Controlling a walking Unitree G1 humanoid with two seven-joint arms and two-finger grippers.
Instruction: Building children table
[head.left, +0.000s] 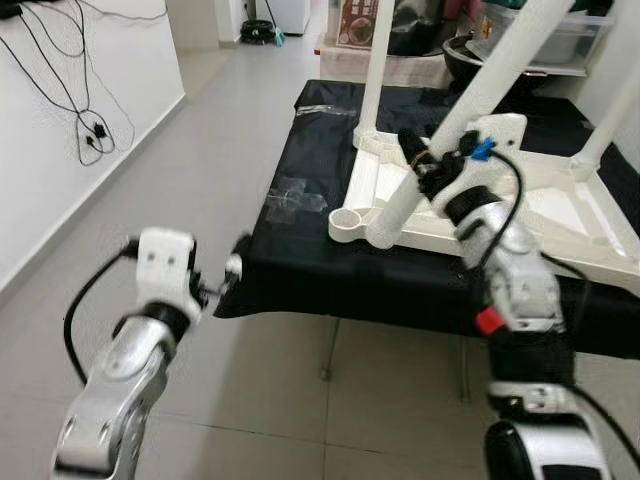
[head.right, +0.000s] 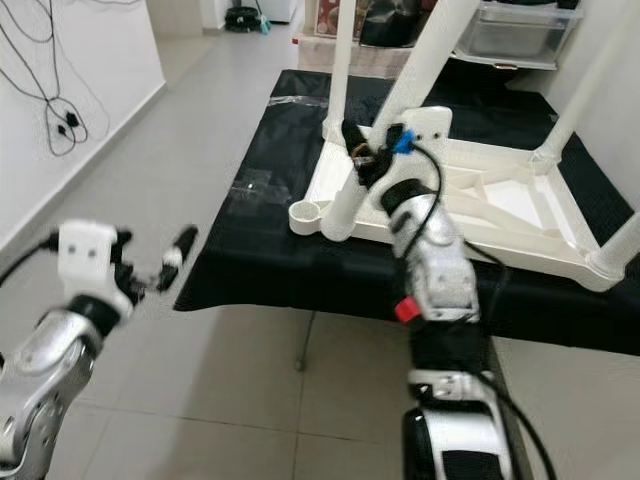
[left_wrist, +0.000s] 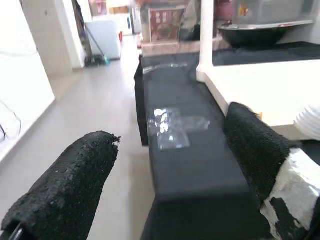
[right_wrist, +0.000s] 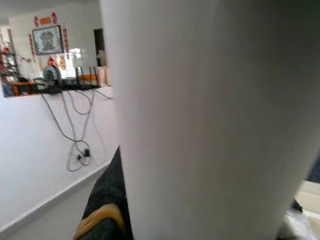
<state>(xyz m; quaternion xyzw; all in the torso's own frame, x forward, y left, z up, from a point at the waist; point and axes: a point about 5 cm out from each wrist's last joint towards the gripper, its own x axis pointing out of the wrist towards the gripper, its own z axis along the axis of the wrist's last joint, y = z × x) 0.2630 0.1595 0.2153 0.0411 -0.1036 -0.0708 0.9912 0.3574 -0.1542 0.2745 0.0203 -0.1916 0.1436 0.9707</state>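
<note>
While the white plastic children's table (head.left: 520, 215) lies upside down on a black-covered work table (head.left: 310, 260), its underside ribs face up and its fitted legs rise toward the top of the head views. The right gripper (head.left: 432, 165) is at the near left corner of the upturned table, closed around a slanting white table leg (head.left: 470, 110) whose lower end rests on the frame just beside an open round leg socket (head.left: 346, 220). In the right wrist view that leg (right_wrist: 210, 115) stands pressed close against the camera, with a white wall and hanging cables behind it. A black cable with a blue connector (head.left: 482, 150) loops over the right wrist, and a red button (head.left: 487, 321) shows on the forearm below.

The left gripper (head.left: 232, 270) hovers over the tiled floor (head.left: 200, 150) just off the near left corner of the black cover, apart from the children's table. Its two black padded fingers (left_wrist: 75, 185) are spread wide in the left wrist view and hold nothing. Between them that view looks along the black cover, where strips of clear tape are stuck flat near the edge, just beside the white tabletop rim. Black cables (head.left: 85, 110) hang on the white wall to the robot's left.
</note>
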